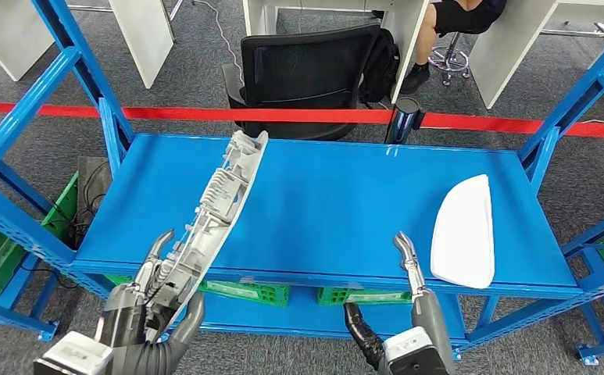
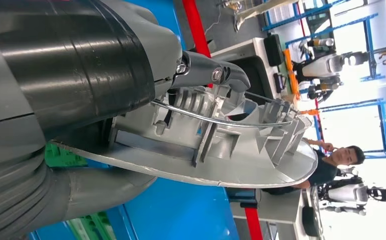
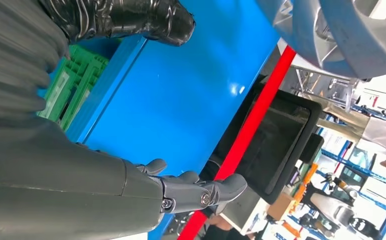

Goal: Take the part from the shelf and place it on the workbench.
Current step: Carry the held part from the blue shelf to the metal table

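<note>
While left hand (image 1: pixel 151 291) hid part's lower end, we saw it gripping long grey ribbed part (image 1: pixel 224 187), tilted above blue shelf (image 1: pixel 337 203). Right hand (image 1: pixel 409 262) at shelf's front edge, fingers straight, held nothing. White part (image 1: pixel 464 231) lay on shelf's right end.

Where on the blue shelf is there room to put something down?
The biggest bare patch of the blue shelf lies in the middle, between the long grey part held by the left robot hand and the white part near the right end. The back strip by the red tape is bare too. The right end holds only the white part.
</note>
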